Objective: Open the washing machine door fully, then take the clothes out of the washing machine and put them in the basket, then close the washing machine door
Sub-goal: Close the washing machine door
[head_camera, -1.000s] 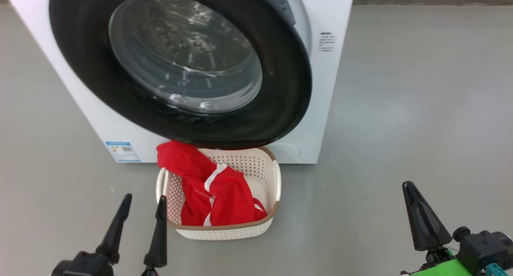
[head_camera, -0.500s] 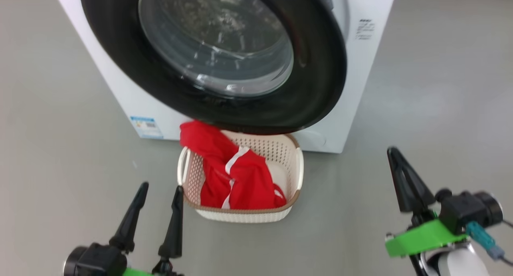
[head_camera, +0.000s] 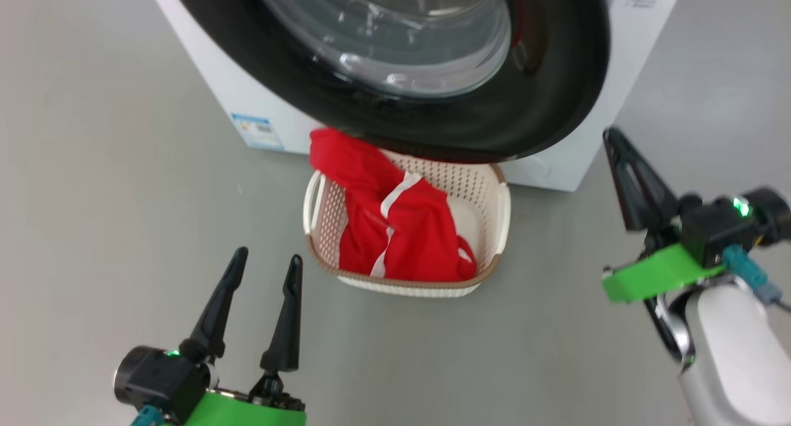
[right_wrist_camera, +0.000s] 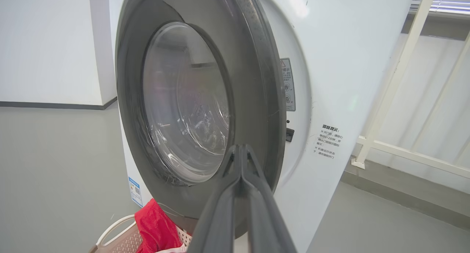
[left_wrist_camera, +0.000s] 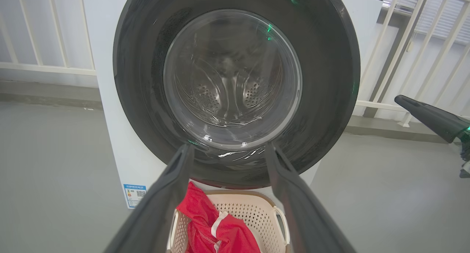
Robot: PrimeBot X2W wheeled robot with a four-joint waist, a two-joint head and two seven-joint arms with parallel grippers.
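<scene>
Red clothes [head_camera: 401, 234] are lying in the basket [head_camera: 503, 211] at the door's [head_camera: 556, 92] six o'clock for short drops; left gripper [head_camera: 268, 256] spread, right gripper [right_wrist_camera: 240, 148] pressed together.

Basket [head_camera: 503, 209] on the floor [head_camera: 123, 197], just before the washing machine [head_camera: 559, 166]; its far end lies under the washing machine door [head_camera: 556, 73]. Clothes [head_camera: 401, 234] in the basket, left side, draped over the far-left rim. Left gripper [head_camera: 268, 254] near-left of the basket, right gripper [head_camera: 610, 134] to its right, apart.

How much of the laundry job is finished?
Done: the red clothes lie in the basket, and the drum behind the glass looks empty. In hand: the washing machine door stands partly open. Left: pushing it closed. The right gripper, shut, is beside its rim; the left gripper is open and empty.
</scene>
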